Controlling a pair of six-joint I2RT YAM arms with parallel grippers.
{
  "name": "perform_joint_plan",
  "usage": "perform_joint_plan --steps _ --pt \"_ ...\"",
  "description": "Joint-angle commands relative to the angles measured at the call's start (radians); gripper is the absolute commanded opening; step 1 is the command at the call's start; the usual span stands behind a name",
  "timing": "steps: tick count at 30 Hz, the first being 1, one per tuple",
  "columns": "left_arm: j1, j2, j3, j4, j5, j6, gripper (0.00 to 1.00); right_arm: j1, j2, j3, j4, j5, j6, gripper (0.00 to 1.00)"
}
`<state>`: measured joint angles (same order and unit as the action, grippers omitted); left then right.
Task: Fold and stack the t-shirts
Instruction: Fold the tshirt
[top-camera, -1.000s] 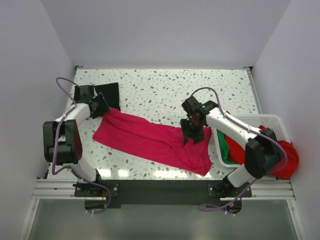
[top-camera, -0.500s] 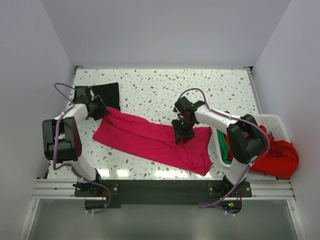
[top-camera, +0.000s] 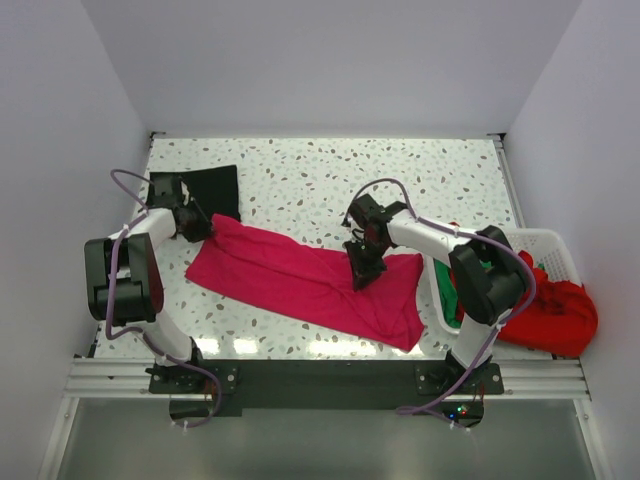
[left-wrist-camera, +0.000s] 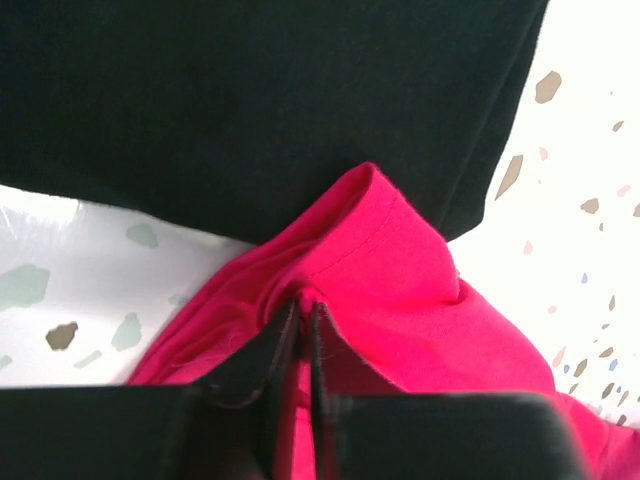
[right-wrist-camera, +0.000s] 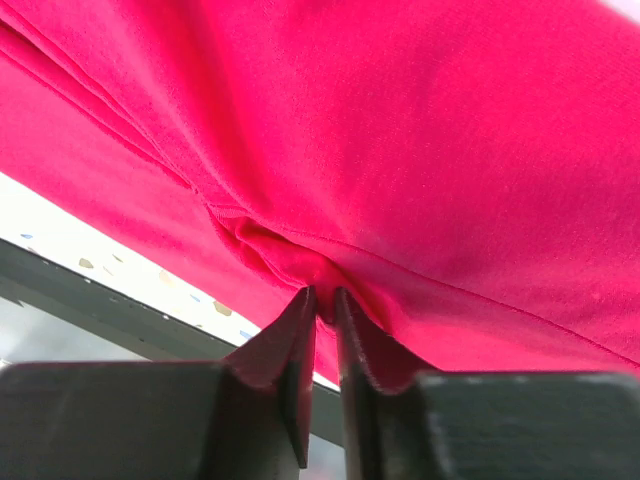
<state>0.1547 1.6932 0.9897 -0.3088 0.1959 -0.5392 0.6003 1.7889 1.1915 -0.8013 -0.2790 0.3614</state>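
Observation:
A magenta-pink t-shirt (top-camera: 300, 280) lies spread in a long band across the front of the table. My left gripper (top-camera: 200, 226) is shut on its far left corner; in the left wrist view the pink cloth (left-wrist-camera: 400, 290) bunches up between the closed fingers (left-wrist-camera: 245, 370). My right gripper (top-camera: 362, 268) is shut on a fold midway across the shirt's width, right of centre, and the pink cloth (right-wrist-camera: 420, 130) puckers into the fingers (right-wrist-camera: 290, 350). A folded black t-shirt (top-camera: 215, 186) lies at the back left, just beyond the left gripper, and fills the top of the left wrist view (left-wrist-camera: 260, 100).
A white lattice basket (top-camera: 548, 246) stands at the right edge, with a red shirt (top-camera: 560, 310) hanging over its side and green cloth (top-camera: 458, 300) inside. The speckled tabletop (top-camera: 330, 180) stretches behind the shirts. White walls close in on three sides.
Both grippers have closed on the pink shirt. The right gripper moved left over the middle of the shirt's width; the left one shifted slightly onto the corner.

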Motion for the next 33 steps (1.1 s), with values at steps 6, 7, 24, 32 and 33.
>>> perform_joint_plan --steps 6,7,24,32,33 --pt "0.008 -0.001 0.024 -0.059 -0.035 0.034 0.00 0.004 -0.031 0.071 -0.061 -0.086 -0.010 0.00" --pt "0.006 -0.001 0.024 -0.062 -0.036 0.035 0.00 0.006 -0.029 0.079 -0.073 -0.091 -0.010 0.00" --pt "0.032 -0.046 0.040 -0.148 -0.119 0.085 0.00 0.154 -0.014 0.118 -0.141 -0.106 0.065 0.01" --pt "0.046 -0.055 0.038 -0.165 -0.127 0.099 0.01 0.230 0.027 0.164 -0.168 -0.106 0.056 0.27" --pt "0.046 -0.058 0.038 -0.165 -0.127 0.100 0.09 0.231 0.027 0.172 -0.171 -0.107 0.054 0.35"
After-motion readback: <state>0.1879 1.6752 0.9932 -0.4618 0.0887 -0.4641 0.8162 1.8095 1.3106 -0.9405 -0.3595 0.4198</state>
